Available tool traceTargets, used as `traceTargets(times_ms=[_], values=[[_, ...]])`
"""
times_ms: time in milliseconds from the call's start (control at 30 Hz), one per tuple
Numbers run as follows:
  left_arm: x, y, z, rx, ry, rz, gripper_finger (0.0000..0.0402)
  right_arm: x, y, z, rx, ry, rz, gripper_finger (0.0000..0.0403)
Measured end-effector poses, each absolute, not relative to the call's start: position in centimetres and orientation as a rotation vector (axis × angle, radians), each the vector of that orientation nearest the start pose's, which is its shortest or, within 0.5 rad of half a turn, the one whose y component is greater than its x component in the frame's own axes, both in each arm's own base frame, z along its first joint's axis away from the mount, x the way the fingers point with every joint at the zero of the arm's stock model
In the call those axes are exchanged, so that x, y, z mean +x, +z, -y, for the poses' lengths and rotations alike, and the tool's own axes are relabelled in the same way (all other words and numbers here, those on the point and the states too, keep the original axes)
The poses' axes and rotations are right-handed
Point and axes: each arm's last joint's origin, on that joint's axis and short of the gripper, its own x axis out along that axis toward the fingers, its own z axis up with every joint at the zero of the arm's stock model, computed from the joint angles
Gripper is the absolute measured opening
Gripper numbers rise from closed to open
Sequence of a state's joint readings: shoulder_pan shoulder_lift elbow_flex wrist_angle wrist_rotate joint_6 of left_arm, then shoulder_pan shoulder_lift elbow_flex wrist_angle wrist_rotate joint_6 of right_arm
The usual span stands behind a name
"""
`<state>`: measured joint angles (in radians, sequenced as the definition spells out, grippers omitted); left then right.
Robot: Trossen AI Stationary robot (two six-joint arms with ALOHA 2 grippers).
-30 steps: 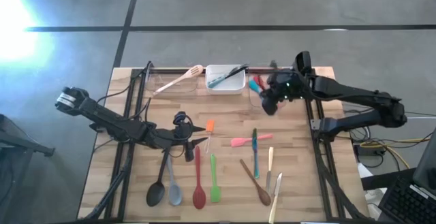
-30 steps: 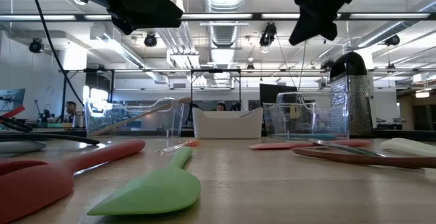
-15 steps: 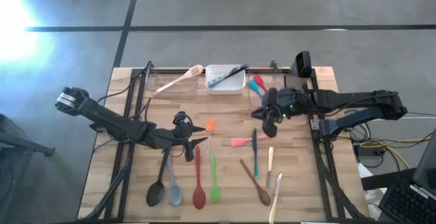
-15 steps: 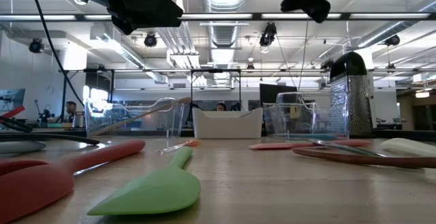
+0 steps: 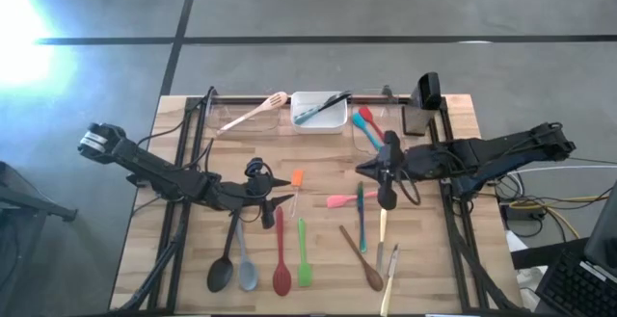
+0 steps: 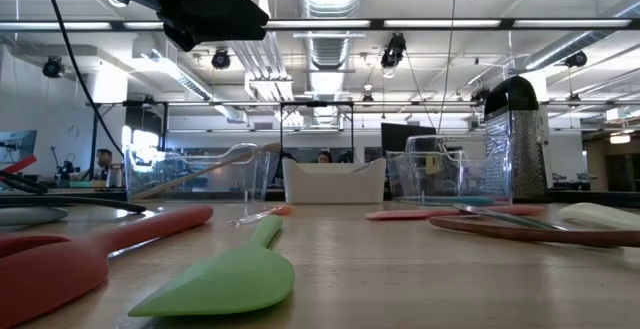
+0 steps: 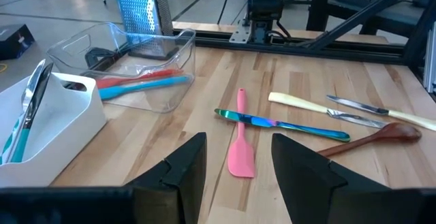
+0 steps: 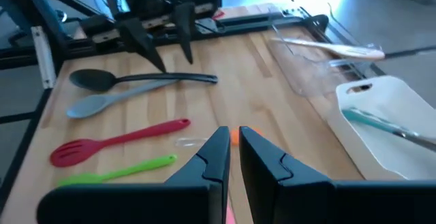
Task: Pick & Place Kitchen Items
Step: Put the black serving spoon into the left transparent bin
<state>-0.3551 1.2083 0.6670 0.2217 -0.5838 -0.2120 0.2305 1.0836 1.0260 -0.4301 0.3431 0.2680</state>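
Hovering my right gripper (image 5: 387,199) with fingers nearly shut, empty, right over the pink spatula (image 5: 345,200), which lies crosswise under the teal knife (image 5: 361,216); left gripper (image 5: 280,201) waits half open, farther off.

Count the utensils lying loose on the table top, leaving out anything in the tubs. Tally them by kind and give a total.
Spoons: 4 (black spoon, grey spoon, red spoon, wooden spoon)
Spatulas: 3 (green spatula, orange spatula, pink spatula)
Cutlery: 3 (teal knife, cream-handled pieces)
Total: 10
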Motion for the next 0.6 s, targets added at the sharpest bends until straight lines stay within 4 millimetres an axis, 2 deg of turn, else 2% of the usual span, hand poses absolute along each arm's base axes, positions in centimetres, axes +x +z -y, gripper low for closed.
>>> traceTargets(times_ms=[267, 433, 600], values=[[24.4, 24.5, 7.3, -0.011, 0.251, -0.281, 0.0168, 21.3, 34.3, -6.1, 0.113, -0.123, -0.423, 0.0027], [24.1, 24.3, 7.2, 0.059, 0.251, -0.362, 0.0168, 20.8, 34.4, -7.6, 0.112, -0.078, -0.418, 0.0027], [23.2, 24.3, 6.9, 0.048, 0.279, -0.443, 0.0168, 19.9, 33.5, -9.5, 0.087, -0.196, -0.386, 0.0027]])
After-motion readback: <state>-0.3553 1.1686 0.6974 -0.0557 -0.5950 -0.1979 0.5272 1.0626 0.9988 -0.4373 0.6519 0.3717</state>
